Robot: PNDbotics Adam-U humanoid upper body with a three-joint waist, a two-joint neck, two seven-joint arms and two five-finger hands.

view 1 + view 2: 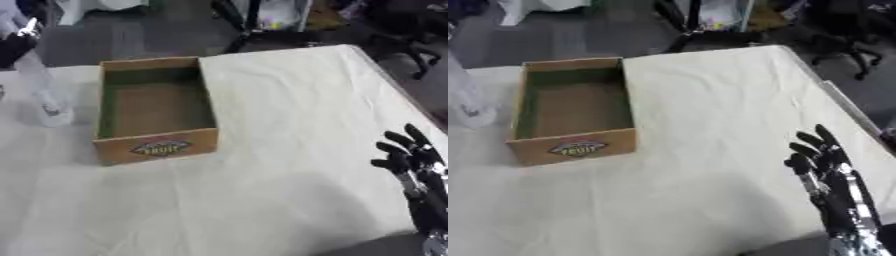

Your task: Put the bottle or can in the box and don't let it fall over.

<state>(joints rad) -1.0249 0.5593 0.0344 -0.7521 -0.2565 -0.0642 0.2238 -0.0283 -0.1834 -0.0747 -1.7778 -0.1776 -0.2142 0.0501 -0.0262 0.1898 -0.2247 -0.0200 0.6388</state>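
The clear plastic bottle (39,92) is standing upright on the white-clothed worktop (289,150) just left of the open brown cardboard box (156,107), with the left hand (16,42) gripping its top. It should be lifted straight and set down base-first on the box floor before letting go. The box's front label is reading "FRUIT"; the right hand (820,155) is idling open, fingers up, at the lower right.

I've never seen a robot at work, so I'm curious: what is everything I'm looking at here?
cardboard box: one, brown with a label on its front, open and empty, left of the table's middle.
clear bottle: one, transparent, upright on the table left of the box.
tablecloth: one, white, wrinkled, covering the table.
left hand: black, upper left, at the bottle's top; fingers unclear.
right hand: black, lower right, idle, fingers up.
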